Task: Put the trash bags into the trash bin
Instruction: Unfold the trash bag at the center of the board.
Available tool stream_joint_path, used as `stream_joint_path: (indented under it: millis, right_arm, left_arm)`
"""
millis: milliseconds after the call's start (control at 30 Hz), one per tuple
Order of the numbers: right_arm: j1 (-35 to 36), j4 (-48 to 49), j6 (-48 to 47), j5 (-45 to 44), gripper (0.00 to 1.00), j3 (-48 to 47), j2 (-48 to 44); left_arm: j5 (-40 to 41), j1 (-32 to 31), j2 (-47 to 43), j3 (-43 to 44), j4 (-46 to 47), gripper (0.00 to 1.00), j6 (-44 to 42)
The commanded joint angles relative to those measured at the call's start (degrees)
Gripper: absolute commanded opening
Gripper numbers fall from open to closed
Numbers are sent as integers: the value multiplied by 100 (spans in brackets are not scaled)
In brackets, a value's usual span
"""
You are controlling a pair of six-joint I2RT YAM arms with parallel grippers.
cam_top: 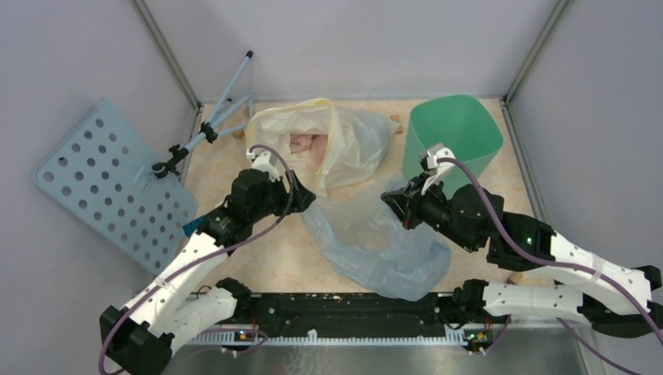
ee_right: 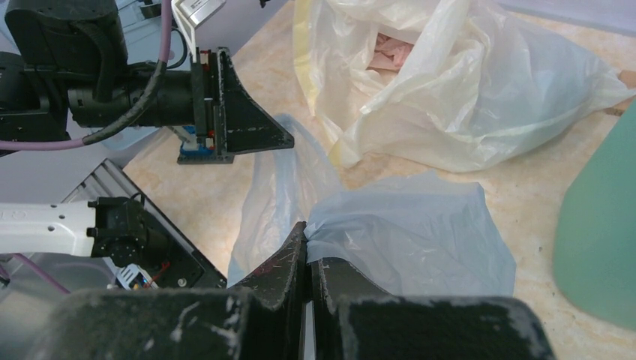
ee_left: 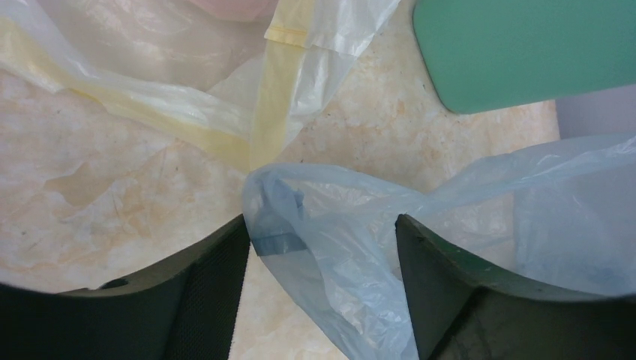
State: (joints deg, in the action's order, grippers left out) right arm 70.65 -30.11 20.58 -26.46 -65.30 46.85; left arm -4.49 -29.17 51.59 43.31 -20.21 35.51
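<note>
I count one pale-blue bag (cam_top: 375, 242), one whitish bag (cam_top: 344, 148) with a yellow rim, one green bin (cam_top: 453, 133) and one perforated board (cam_top: 109, 187), plus two arms. The pale-blue bag hangs over the tabletop (cam_top: 274, 250) between the arms, outside the bin, which stands upright at the far right corner. The whitish bag sprawls just beyond the blue one, left of the bin. The board leans inside the left wall.

The right pincer (ee_right: 308, 236) is squeezed fully together, and a fold of the pale-blue bag is nipped between its tips, the plastic fanning out from there. The left pincer (ee_left: 322, 225) stands wide apart. A bunched edge of the same bag sits in the gap, close against the left finger (ee_left: 202, 277), but I cannot tell whether it touches.
</note>
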Motion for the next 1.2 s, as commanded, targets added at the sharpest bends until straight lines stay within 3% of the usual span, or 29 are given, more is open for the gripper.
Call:
stream_joint_path:
  millis: [0, 67, 200, 267, 467, 600, 800, 1000, 1033, 1067, 1100, 1133, 1167]
  right_arm:
    - [30, 5, -1, -69, 0, -173, -110]
    - [36, 8, 13, -76, 0, -165, -115]
    - [32, 39, 14, -60, 0, -156, -105]
    - [30, 23, 3, -72, 0, -171, -96]
    - [28, -85, 43, -284, 0, -173, -198]
    - [34, -233, 152, -524, 0, -120, -341]
    - [30, -372, 180, -682, 0, -179, -465]
    - [28, -439, 65, -441, 0, -346, -284]
    - [35, -574, 69, -450, 4, -396, -198]
    - [31, -743, 80, -492, 16, -451, -96]
    - [34, -911, 97, -549, 36, -502, -1]
    - [32, -1076, 96, -631, 50, -543, 72]
    - [28, -1213, 97, -737, 56, -598, 172]
  left_arm:
    - [-8, 34, -315, -185, 7, 70, 75]
    - [-36, 35, -323, -322, 88, 58, 91]
    - [323, 45, -232, -256, 146, 15, -122]
    - [811, 43, -262, 61, -66, 2, -313]
    - [1467, 48, -347, 1711, -857, 0, -992]
    - [1118, 43, -360, 2695, -1212, 0, -1142]
    - [39, 43, -321, 2958, -1126, 0, -971]
    - [-85, 44, -223, 2983, -1021, 0, -957]
    - [-56, 47, -222, 2997, -1020, 0, -966]
    - [-37, 48, -220, 3008, -1008, 0, -971]
    - [-23, 43, -232, 3020, -1001, 0, -979]
    - [-45, 43, -233, 3037, -1003, 0, -984]
    - [-72, 43, -229, 3053, -996, 0, -992]
